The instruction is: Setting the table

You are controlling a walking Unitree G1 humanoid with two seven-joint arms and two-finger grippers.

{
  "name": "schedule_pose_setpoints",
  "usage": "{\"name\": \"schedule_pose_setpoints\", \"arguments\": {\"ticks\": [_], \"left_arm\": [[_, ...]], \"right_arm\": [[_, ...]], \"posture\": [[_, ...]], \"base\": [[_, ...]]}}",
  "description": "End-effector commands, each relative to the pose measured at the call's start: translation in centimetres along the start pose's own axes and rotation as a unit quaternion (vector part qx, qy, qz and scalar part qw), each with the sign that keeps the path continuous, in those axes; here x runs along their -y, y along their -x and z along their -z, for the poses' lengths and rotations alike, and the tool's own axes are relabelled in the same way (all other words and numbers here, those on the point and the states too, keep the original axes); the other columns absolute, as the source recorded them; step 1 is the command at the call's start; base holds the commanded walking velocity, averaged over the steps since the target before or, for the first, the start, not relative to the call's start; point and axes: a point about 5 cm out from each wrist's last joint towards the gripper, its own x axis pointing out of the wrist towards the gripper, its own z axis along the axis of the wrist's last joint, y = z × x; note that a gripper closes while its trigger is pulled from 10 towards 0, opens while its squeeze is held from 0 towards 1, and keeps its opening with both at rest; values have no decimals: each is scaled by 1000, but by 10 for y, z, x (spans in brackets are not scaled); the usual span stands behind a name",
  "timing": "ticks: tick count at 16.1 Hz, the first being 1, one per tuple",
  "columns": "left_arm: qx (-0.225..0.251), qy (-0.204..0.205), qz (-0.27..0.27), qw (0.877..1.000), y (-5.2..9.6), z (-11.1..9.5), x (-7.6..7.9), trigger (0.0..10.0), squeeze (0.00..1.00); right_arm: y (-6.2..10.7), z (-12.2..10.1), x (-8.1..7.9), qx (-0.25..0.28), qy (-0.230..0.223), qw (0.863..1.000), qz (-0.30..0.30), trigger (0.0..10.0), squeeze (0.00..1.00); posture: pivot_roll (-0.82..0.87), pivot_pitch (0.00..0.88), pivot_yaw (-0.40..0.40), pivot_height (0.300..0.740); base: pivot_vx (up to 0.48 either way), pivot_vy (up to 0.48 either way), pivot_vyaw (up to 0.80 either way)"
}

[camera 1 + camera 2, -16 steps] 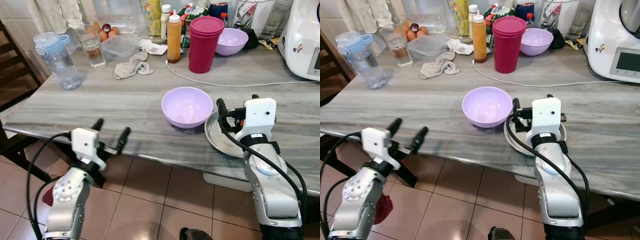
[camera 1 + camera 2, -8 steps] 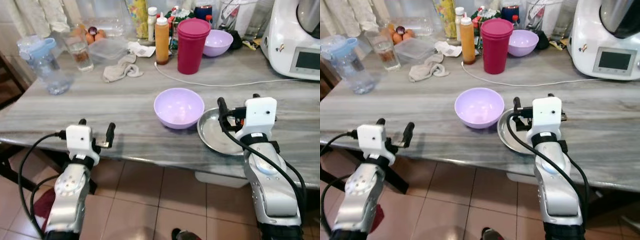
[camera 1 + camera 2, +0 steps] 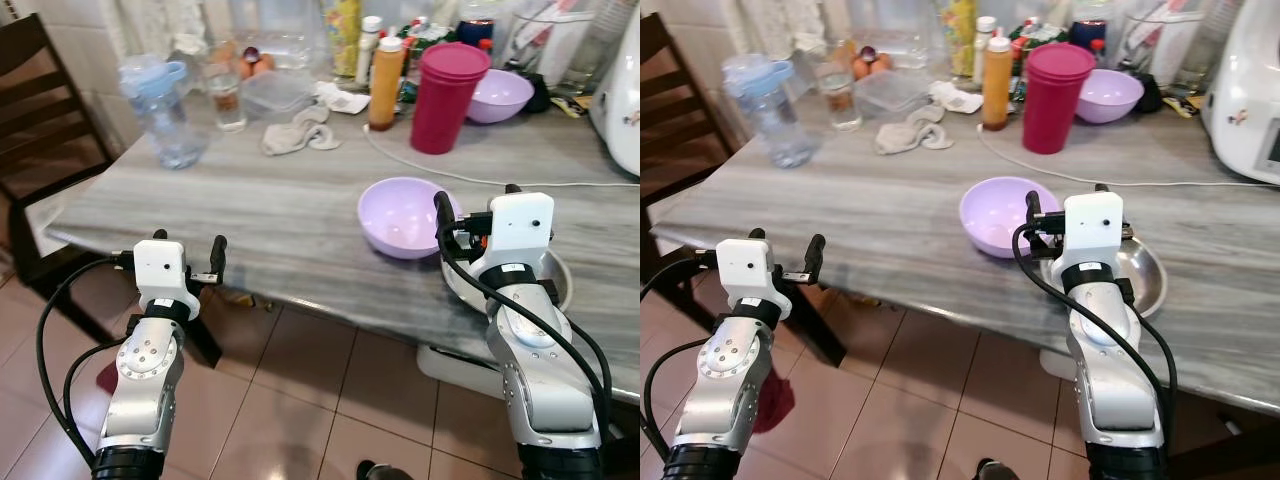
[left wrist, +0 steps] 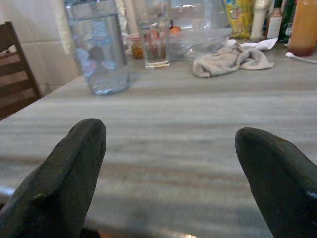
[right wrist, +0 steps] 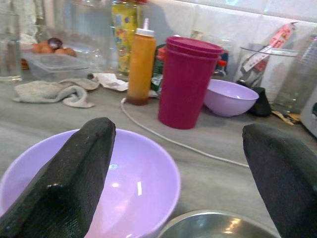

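Lilac bowl (image 3: 405, 216), frame centre on desk (image 3: 250, 210), touching steel plate (image 3: 1145, 277); right gripper (image 5: 181, 183) open above both, left gripper (image 3: 186, 252) open, idle; approach rim squarely.

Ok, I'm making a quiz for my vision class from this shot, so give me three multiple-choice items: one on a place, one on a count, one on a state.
1. Where is the steel plate?
A. beside the near purple bowl, under the right pincer
B. on the chair
C. next to the water bottle

2. How many purple bowls are on the table?
A. one
B. two
C. three

3. How is the left pincer?
A. shut on a cloth
B. open, holding nothing
C. shut on a glass

Answers: 1 A, the plate lies beside that bowl at the table's near edge. 2 B, one near, and a far bowl just right of the red cup. 3 B, its fingers stand apart at the table's edge.
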Motion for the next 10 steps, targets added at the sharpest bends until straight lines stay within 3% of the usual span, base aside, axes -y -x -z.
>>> {"name": "schedule_pose_setpoints", "arguments": {"ticks": [1,10], "left_arm": [[-10,-4,-6,1000,0,3,-1,10000,0],[-14,-8,0,1000,1,4,2,10000,0]], "right_arm": [[0,0,0,1,-4,1000,1,10000,0],[-1,1,0,-1,-8,1000,5,10000,0]], "posture": [[-154,74,57,740],[-155,80,60,740]], "base": [[-364,0,0],[-399,0,0]]}}
